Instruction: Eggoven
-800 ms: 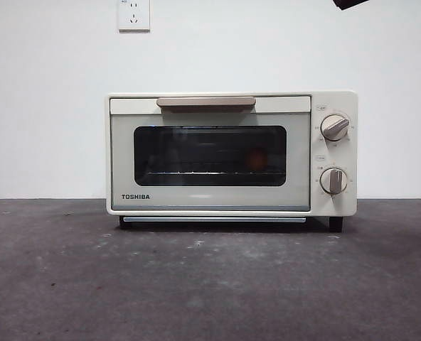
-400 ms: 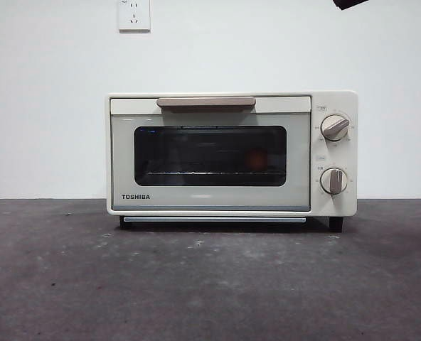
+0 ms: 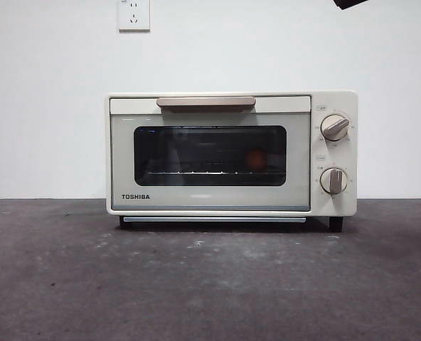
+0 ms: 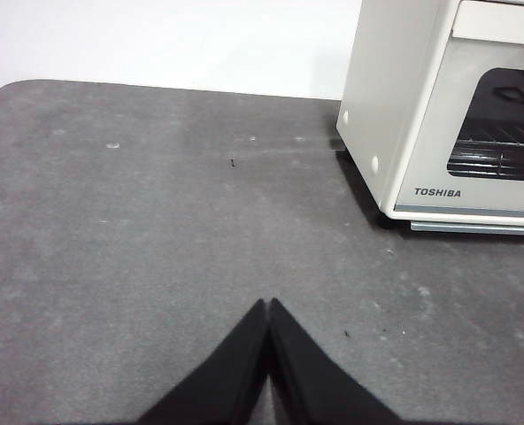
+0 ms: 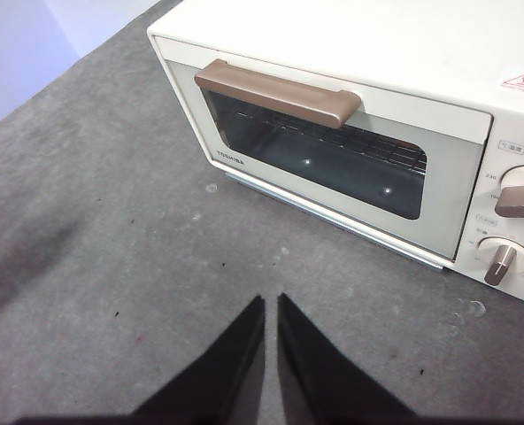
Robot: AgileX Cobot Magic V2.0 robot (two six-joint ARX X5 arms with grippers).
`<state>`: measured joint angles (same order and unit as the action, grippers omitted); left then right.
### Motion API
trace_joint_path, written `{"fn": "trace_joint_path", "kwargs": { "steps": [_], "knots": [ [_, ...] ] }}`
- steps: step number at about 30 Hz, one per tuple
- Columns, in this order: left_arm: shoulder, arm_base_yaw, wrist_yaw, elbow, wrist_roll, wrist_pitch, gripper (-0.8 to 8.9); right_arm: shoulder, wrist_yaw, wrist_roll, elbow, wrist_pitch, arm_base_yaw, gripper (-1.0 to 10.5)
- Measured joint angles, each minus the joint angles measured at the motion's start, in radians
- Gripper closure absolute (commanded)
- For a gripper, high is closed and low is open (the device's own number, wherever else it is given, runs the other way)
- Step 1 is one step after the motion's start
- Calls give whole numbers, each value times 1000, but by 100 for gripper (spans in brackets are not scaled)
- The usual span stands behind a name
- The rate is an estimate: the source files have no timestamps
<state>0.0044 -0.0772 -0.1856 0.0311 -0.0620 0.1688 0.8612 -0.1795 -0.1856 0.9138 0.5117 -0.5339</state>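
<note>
Grey, speckled desk [image 3: 210, 284] fills the near ground, worn pale in patches and dotted with a few dark crumbs. My left fingers [image 4: 268, 305] hang low over it on the oven's left side, pressed together at the tips with nothing between them. My right fingers [image 5: 271, 301] hover above the desk just in front of the oven door, drawn nearly together with only a thin slit of desk showing between them, and they hold nothing either.

Past both sets of fingers stands the cream toaster oven [image 3: 210, 199], set toward the far edge of the desk, square to the front and resting on small dark feet. Its door is shut, the beige handle [image 3: 206, 102] lying flat along the top of the door. Two knobs [image 3: 334, 127] sit one above the other on the panel at the oven's right end. Through the dark glass window [image 3: 196, 153] I can make out the wire rack, and on it, toward the right end of the window, the reddish-brown egg [image 3: 256, 159] shows dimly, inside the oven.

Behind the oven is a plain white wall with a socket [image 3: 134, 14] high up. A black tip of an arm [image 3: 349, 3] pokes in at the top of the front view; which arm it is I cannot tell.
</note>
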Motion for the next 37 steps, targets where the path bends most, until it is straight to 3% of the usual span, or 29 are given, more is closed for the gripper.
{"fn": "trace_joint_path", "kwargs": {
  "steps": [19,30,34,37],
  "knots": [
    [0,0,0,0,-8,0,806,-29,19,24,0,1,29,942],
    [0,0,0,0,-8,0,806,-261,22,128,-75,-76,415,942],
    [0,0,0,0,-8,0,806,-378,24,151,-216,-220,562,942],
    [0,0,0,0,-8,0,806,-470,24,163,-366,-372,613,942]
  ]
}}
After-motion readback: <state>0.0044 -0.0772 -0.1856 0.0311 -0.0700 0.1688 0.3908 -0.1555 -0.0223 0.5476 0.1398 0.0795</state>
